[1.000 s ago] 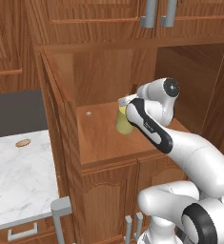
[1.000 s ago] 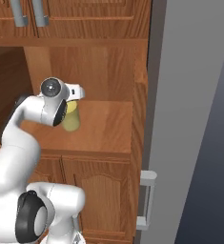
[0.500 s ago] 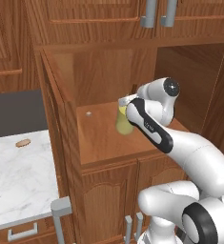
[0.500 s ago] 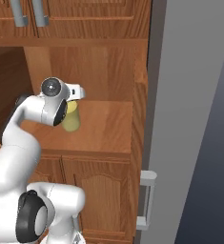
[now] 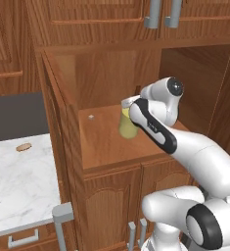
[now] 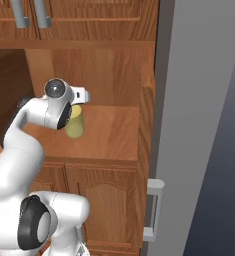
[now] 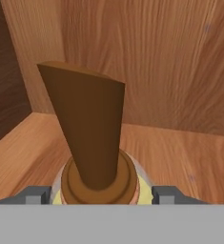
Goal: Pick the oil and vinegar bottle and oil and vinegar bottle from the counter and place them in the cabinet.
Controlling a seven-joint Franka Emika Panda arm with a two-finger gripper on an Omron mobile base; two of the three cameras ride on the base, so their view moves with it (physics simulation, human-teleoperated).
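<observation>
A squat clear oil and vinegar bottle (image 5: 127,127) with pale yellow liquid stands upright on the shelf of the reddish-brown cabinet (image 5: 103,144), near the middle of the compartment. My gripper (image 7: 102,195) reaches in from above and in front of it. Its two fingertips (image 7: 37,195) press against the bottle's shoulders on either side. In the hand view the bottle's brown neck (image 7: 94,133) rises straight up between them. In the right base view the same bottle (image 6: 75,125) sits just below my hand (image 6: 79,95), left of the shelf's middle.
The cabinet's back wall and left side wall (image 5: 62,98) lie close around the bottle. A wide open door (image 6: 204,125) with a grey bar handle (image 6: 154,210) stands to the right. A marble counter (image 5: 18,186) with a small brown item (image 5: 23,147) lies to the left.
</observation>
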